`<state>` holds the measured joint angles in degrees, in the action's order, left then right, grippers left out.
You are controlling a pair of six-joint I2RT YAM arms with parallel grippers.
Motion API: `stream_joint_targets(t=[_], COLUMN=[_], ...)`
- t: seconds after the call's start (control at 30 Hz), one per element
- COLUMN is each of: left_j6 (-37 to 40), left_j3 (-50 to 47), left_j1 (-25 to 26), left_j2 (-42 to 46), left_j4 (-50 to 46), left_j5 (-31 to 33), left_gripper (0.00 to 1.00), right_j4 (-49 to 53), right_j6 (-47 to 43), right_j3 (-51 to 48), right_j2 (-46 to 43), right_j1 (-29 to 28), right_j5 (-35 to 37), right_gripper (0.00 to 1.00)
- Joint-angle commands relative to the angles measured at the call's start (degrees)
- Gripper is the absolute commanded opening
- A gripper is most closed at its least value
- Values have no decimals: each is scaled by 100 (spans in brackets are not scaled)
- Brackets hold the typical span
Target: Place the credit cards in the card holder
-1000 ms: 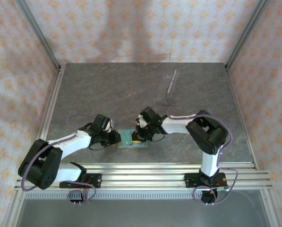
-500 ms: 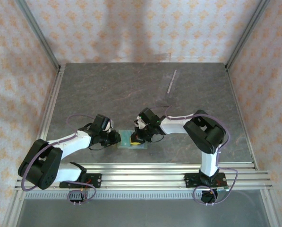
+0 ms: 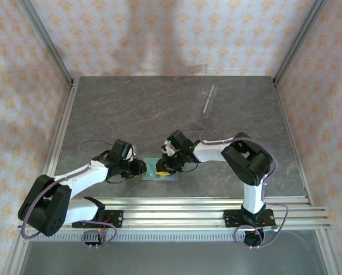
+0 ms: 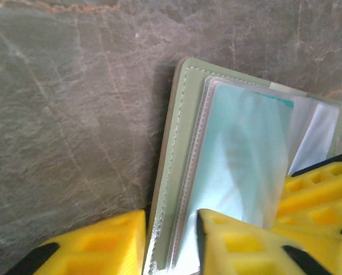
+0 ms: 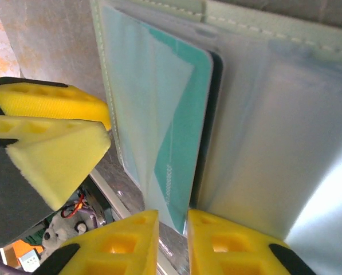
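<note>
My right gripper (image 5: 172, 229) is open at the teal card (image 5: 179, 132) — ease it straight in while my left gripper (image 4: 171, 240) is open around the holder (image 4: 179, 137) edge.

Both grippers crowd the card holder (image 3: 161, 170), far table (image 3: 159, 109) open

1 card holder (image 4: 185, 143), 1 teal card (image 5: 182, 132), 2 arms (image 3: 85, 175).
</note>
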<state>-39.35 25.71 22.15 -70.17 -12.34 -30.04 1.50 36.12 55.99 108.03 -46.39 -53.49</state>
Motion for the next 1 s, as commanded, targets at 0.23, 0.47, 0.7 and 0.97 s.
stream_joint_targets(t=[0.23, 0.47, 0.7, 0.97], left_j6=[107, 149, 186, 114], left_j3=[108, 201, 304, 285], left_j1=[8, 0, -5, 4], left_j2=[308, -58, -331, -608], left_j4=[-516, -328, -185, 90], left_j5=[416, 267, 148, -23], left_gripper=[47, 56, 58, 54], right_j4=[1552, 2958, 2721, 1999], right_j6=[-972, -1365, -1002, -1168], right_j3=[-30, 262, 243, -56], right_j2=[-1216, -1493, -1102, -1047], right_j1=[401, 203, -59, -58], right_j5=[803, 3093, 3415, 2843], right_gripper=[43, 54, 63, 34])
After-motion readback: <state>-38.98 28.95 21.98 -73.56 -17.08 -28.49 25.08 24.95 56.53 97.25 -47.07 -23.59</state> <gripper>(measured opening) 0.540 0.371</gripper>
